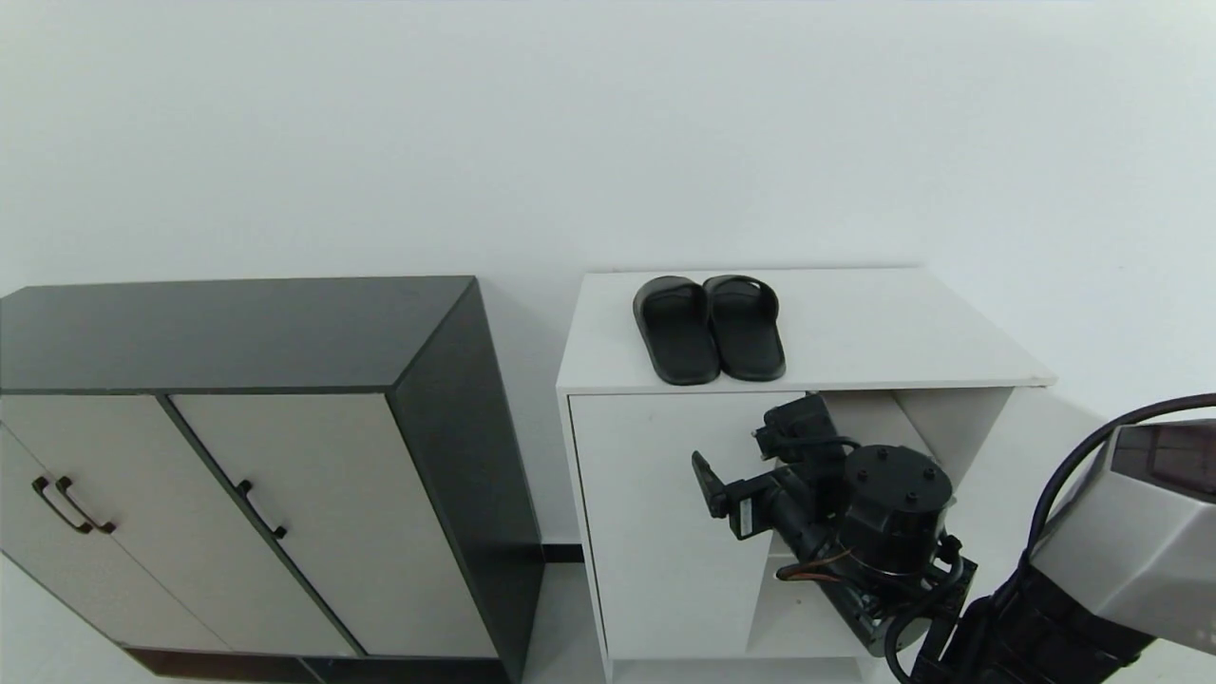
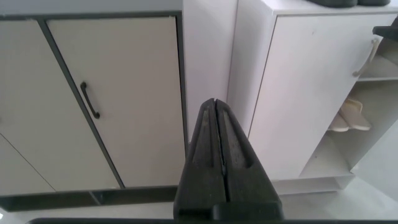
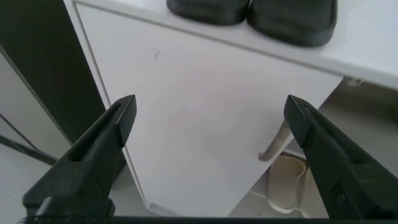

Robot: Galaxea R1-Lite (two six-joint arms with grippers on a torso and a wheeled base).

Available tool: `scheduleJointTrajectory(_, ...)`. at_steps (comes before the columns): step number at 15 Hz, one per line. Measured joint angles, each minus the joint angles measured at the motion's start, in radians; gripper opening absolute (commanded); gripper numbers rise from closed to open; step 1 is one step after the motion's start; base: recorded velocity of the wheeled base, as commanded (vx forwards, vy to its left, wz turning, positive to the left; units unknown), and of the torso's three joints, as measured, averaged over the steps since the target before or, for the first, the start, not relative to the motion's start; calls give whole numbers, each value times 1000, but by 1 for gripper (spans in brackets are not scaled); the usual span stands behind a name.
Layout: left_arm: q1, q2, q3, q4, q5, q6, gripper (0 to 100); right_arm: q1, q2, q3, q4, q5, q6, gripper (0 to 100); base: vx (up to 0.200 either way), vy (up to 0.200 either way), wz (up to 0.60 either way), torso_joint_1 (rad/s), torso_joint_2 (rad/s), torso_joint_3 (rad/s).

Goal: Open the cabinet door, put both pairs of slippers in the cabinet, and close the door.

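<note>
The black slippers (image 1: 709,329) lie side by side on the white cabinet (image 1: 883,328), near its top's front edge. A cream pair (image 2: 350,116) sits on a shelf in its open half, beside the door (image 1: 665,513) and handle (image 3: 275,144). A dark cabinet (image 1: 237,332) stands just left of it. The right gripper (image 3: 210,106), fingers wide apart, faces the door below the black pair. The left gripper (image 2: 215,106), pressed together, points at the gap between the cabinets.

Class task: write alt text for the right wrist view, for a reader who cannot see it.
The open right gripper faces a white cabinet door. Black slippers sit on the cabinet top, and a pale pair lies inside, beyond the door's handle.
</note>
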Motion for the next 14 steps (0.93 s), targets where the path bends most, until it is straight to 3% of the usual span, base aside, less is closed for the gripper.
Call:
scheduleJointTrajectory(6,0,0,0,0,0,-1,0,-11,3,-7,1,-2,-43,100,0,0,0,72,-163,-90)
scheduleJointTrajectory(9,0,0,0,0,1,-1,0,-5,-28,-20,81,-29,-74,100,0,0,0,0,0,0)
scheduleJointTrajectory(11,0,0,0,0,1,0,0,16,-91,-64,284,-80,-55,100,0,0,0,0,0,0)
scheduleJointTrajectory(14,0,0,0,0,1,2,0,40,-183,-238,662,-162,119,100,0,0,0,0,0,0)
